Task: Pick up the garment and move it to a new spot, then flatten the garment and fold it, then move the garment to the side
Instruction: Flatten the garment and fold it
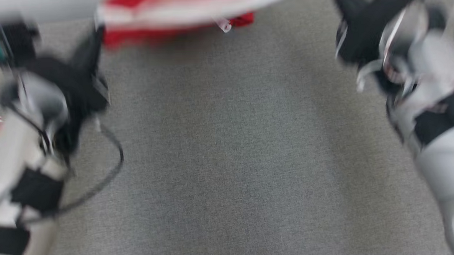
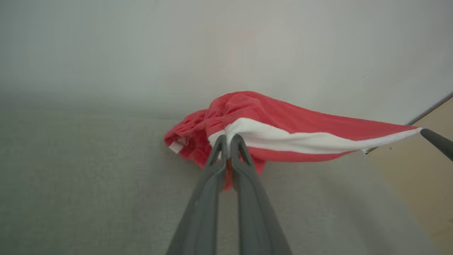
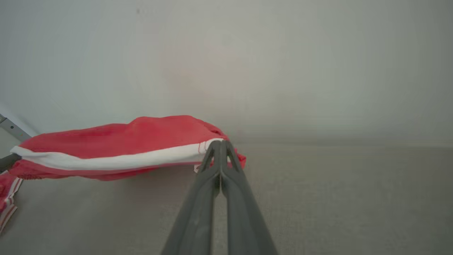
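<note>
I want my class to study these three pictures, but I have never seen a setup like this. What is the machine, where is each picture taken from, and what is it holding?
This is a two-armed robot. The blurred top picture comes from a camera on its head, looking down at a grey cloth-covered surface. Its left gripper is on the left, its right arm on the right.

The other two pictures come from cameras on the wrists, each looking along that arm's two long dark fingers.

The left gripper and the right gripper are each shut on the white band of a red and white garment. The band stretches between them, while some of the fabric sags toward the surface.
</note>
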Tool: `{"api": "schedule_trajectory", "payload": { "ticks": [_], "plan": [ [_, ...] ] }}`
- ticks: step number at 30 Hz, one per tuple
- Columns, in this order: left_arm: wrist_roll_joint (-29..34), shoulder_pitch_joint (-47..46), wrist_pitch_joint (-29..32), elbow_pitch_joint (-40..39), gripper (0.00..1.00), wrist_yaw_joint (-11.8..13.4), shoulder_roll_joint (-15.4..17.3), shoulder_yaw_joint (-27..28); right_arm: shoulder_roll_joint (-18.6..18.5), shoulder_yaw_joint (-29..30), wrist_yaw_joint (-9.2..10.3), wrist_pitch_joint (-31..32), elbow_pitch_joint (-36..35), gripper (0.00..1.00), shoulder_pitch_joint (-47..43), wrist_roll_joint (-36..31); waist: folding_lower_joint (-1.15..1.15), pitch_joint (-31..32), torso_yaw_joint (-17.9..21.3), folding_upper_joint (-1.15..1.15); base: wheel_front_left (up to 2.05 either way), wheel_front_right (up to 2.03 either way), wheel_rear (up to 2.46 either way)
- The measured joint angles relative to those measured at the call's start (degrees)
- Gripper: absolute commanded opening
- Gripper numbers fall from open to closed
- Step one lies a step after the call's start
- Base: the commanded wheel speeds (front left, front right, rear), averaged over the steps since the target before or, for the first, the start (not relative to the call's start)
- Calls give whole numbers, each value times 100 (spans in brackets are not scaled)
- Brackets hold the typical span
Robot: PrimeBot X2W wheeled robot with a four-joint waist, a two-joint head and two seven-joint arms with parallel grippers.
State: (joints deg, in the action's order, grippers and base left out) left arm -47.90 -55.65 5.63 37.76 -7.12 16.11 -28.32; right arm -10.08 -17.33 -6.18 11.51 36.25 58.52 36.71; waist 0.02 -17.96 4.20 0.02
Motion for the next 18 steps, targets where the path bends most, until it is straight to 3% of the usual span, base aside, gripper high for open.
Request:
{"api": "schedule_trajectory", "payload": {
  "ticks": [9,18],
  "plan": [
    [-92,2314,-413,-66,0,-2,-46,-479,-132,-58,-66,-609,-153,0,-2686,316,-3,449,-76,-1,0,0,0],
    [87,3097,-910,-547,0,8,-32,-669,-327,-132,-89,-987,-528,0,-3927,415,-4,897,-159,-2,0,0,0]
  ]
}}
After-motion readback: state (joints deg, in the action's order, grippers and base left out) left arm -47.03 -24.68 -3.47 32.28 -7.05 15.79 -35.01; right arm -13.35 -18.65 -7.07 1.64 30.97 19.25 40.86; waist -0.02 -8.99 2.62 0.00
